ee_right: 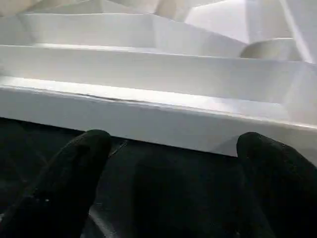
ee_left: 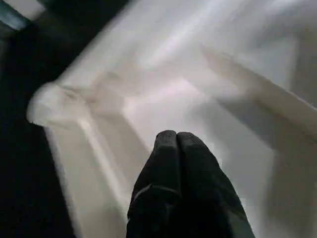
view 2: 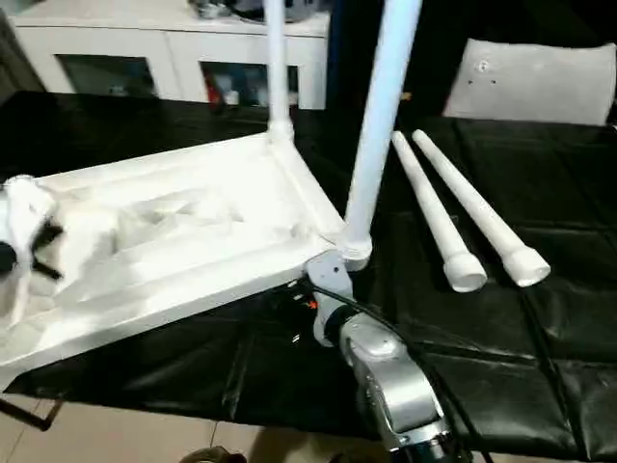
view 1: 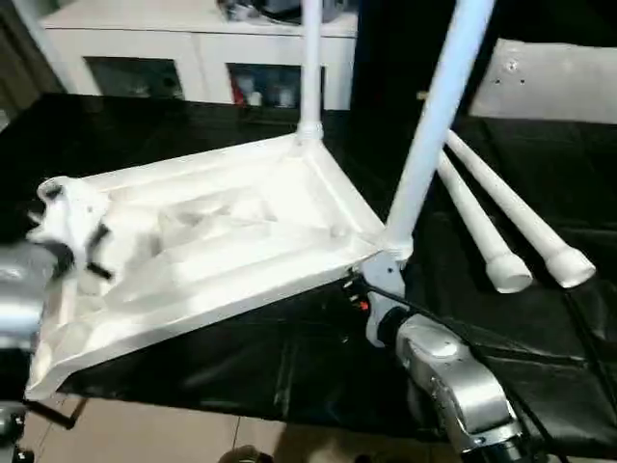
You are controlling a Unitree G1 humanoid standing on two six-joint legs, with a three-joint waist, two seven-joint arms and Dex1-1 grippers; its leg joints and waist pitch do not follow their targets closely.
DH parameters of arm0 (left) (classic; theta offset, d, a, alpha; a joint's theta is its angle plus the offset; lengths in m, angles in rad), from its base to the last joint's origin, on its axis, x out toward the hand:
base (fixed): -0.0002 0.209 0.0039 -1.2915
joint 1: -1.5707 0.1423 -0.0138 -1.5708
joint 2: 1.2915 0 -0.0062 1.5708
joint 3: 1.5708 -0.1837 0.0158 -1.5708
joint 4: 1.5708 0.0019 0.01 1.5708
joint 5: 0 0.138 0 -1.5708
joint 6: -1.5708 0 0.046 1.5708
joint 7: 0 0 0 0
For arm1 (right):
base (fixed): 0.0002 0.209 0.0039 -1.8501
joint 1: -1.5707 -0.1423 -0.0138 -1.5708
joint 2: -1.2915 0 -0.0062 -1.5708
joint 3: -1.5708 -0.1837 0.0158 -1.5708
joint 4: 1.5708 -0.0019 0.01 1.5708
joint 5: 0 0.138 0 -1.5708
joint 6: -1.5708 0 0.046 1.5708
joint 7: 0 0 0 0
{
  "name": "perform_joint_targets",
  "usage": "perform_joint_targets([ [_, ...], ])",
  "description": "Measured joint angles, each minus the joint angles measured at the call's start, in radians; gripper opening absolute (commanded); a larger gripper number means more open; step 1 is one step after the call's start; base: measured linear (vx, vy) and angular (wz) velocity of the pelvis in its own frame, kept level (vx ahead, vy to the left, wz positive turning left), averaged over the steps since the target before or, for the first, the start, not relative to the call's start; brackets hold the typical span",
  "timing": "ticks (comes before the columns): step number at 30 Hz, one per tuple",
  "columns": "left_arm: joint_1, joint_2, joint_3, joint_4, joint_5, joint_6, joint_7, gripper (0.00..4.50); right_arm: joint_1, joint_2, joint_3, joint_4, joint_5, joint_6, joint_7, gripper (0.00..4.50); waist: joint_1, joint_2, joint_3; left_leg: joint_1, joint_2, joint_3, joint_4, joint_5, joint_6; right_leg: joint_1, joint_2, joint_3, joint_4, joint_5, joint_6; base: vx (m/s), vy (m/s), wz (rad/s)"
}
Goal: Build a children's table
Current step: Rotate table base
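Note:
The white tabletop (view 1: 222, 241) lies upside down on the black table, ribbed side up. One white leg (view 1: 310, 68) stands in its far corner socket. A second leg (view 1: 429, 125) stands in the near right socket. Two loose legs (view 1: 477, 227) (view 1: 525, 224) lie side by side to the right. My left gripper (ee_left: 176, 138) is shut with nothing in it, over the ribs near a round corner socket (ee_left: 49, 105) at the tabletop's left end. My right gripper (ee_right: 173, 148) is open, low on the black cloth, facing the tabletop's rim (ee_right: 148, 119) just below the near right leg.
A white cabinet with glass doors (view 1: 193, 58) stands behind the table. A flat white board (view 1: 549, 77) leans at the back right. The table's front edge (view 1: 193, 405) runs close to my arms, with floor below. A black cable (view 1: 453, 333) trails along my right forearm.

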Motion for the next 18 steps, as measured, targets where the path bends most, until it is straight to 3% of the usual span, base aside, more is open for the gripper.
perform_joint_targets([
  [4,0.028,-0.03,-0.057,-0.012,-0.025,0.022,-0.06,0.02,-0.021,0.008,0.002,0.03,0.0,-0.001,-0.001,4.5,-0.005,-0.001,-0.001,0.001,0.001,0.0,0.0,0.001,-0.002,-0.001,0.0,0.0,0.002,0.001,0.001,0.0,0.0,0.0],
  [10,0.07,0.017,-0.118,-0.124,-0.045,0.105,-0.212,0.02,-0.053,0.01,-0.014,0.093,-0.006,-0.006,-0.018,4.5,-0.011,0.002,-0.004,0.004,0.001,0.0,-0.001,0.001,-0.002,0.002,0.001,0.001,0.001,0.001,0.001,0.0,0.0,0.0],
  [18,0.138,0.018,-0.171,-0.316,-0.22,0.25,-0.423,0.02,-0.069,-0.003,-0.055,0.138,-0.022,-0.009,-0.031,4.5,-0.027,0.003,-0.004,0.008,0.001,0.001,-0.001,0.001,-0.002,0.005,0.001,0.001,0.001,0.0,0.001,0.0,0.0,0.0],
])
